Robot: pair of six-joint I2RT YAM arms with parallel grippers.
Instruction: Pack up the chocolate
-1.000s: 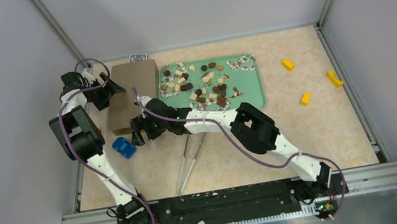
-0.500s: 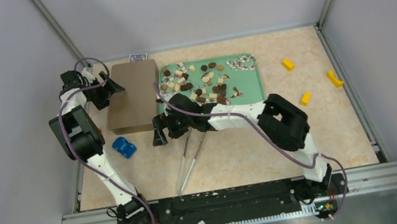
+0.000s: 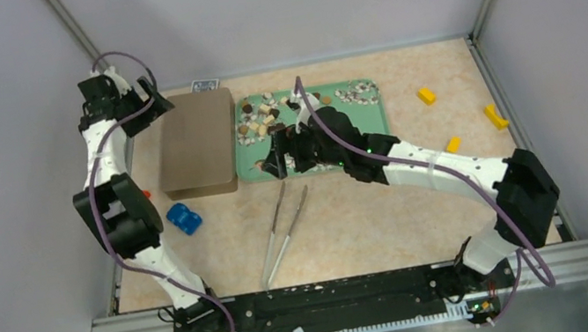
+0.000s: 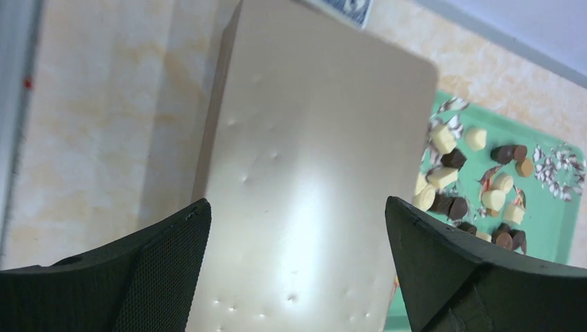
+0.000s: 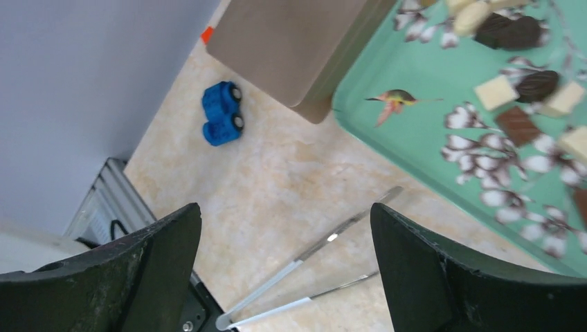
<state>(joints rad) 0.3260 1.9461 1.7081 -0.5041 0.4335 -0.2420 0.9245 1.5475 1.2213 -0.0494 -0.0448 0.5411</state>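
Note:
The chocolate (image 3: 300, 116), many small dark brown, cream and speckled pieces, lies scattered on a green tray (image 3: 372, 118). A closed brown box (image 3: 197, 141) lies flat left of the tray. My left gripper (image 3: 152, 108) is open and empty above the box's far left corner. In the left wrist view the gripper (image 4: 297, 270) looks down on the box lid (image 4: 311, 152), with chocolate (image 4: 471, 180) to the right. My right gripper (image 3: 274, 162) is open and empty over the tray's near left end. In the right wrist view the gripper (image 5: 287, 263) hangs above the tweezers (image 5: 325, 242), beside the tray (image 5: 429, 104).
Metal tweezers (image 3: 283, 230) lie on the table near the tray. A blue toy car (image 3: 183, 219) sits near the box's near left corner. Three yellow blocks (image 3: 452, 145) lie at the right. A playing card (image 3: 204, 84) lies behind the box.
My right gripper has moved right and away from the box's near edge to the tray's left end. My left gripper has risen. The box still lies flat.

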